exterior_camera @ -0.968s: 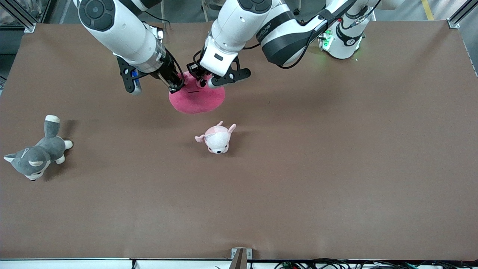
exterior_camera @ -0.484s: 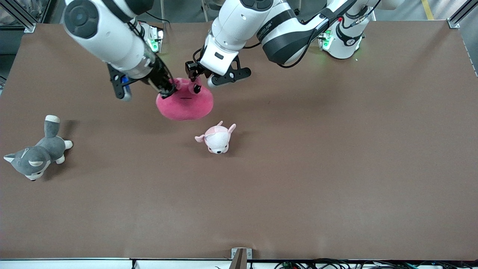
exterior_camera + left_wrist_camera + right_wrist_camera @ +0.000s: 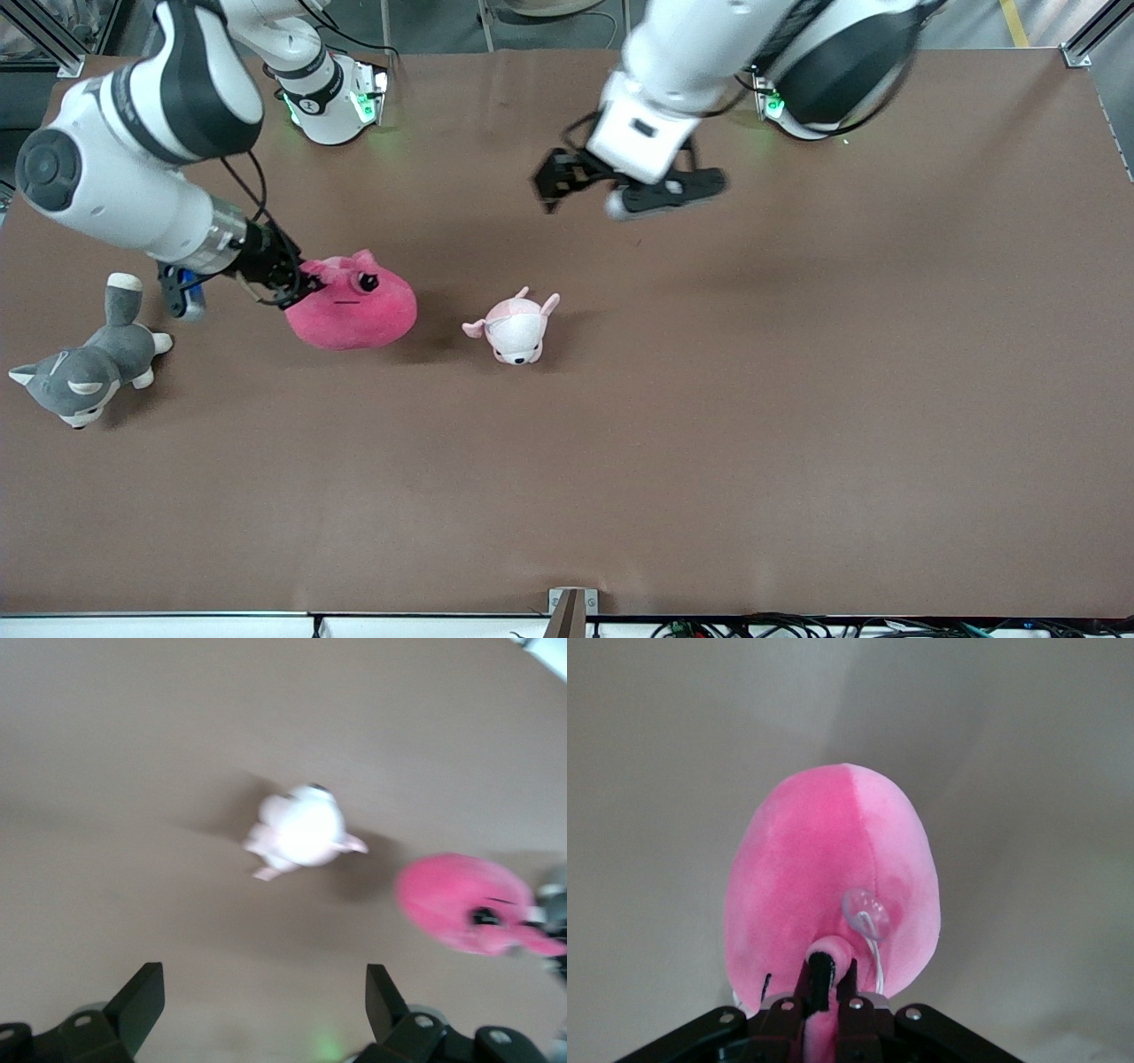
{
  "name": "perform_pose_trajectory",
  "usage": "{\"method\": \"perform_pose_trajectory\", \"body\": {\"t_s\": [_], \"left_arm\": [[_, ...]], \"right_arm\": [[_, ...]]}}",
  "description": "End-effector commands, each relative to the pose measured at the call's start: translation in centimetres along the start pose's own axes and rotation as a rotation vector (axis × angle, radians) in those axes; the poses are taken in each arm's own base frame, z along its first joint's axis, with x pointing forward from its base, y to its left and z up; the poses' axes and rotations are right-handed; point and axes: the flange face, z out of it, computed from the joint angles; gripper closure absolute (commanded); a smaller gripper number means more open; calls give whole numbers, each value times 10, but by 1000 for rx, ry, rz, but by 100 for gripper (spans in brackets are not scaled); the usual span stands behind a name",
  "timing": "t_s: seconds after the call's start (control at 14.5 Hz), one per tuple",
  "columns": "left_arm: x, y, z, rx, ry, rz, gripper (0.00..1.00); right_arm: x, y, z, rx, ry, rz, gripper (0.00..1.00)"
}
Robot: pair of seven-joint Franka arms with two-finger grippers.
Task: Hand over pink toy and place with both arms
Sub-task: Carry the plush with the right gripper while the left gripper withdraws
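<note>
Two grippers: right gripper [image 3: 297, 282] well above the table, pinching pink toy [image 3: 353, 303] by an ear, beside pale plush [image 3: 514, 328]; left gripper [image 3: 580, 190] raised, spread wide, empty. Toy's face up, long axis across table.

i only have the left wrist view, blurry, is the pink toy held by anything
Observer: Yes. The right gripper is shut on a small flap of the pink toy.
Operator: is it down on the table yet
Observer: No, it is still in the air. In the front view it is between the grey dog plush and the small pale pink plush.
Operator: and my gripper
Observer: The left gripper is open, holding nothing, over bare table toward the robots' bases.
</note>
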Motion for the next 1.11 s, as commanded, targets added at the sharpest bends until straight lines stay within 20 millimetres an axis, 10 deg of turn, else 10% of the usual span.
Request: {"method": "perform_pose_trajectory", "body": {"t_s": [0.0,0.41,0.62,1.04], "left_arm": [[34,-57,-34,100,16,95,0],[104,-171,-95,185,35,184,0],[125,-220,-110,215,50,215,0],[145,-300,-128,267,36,307,0]], "right_arm": [[55,7,28,-2,-20,-47,98],[133,23,76,-31,-47,-128,81],[139,21,78,-27,-43,-174,0],[162,14,17,16,20,-825,0]]}}
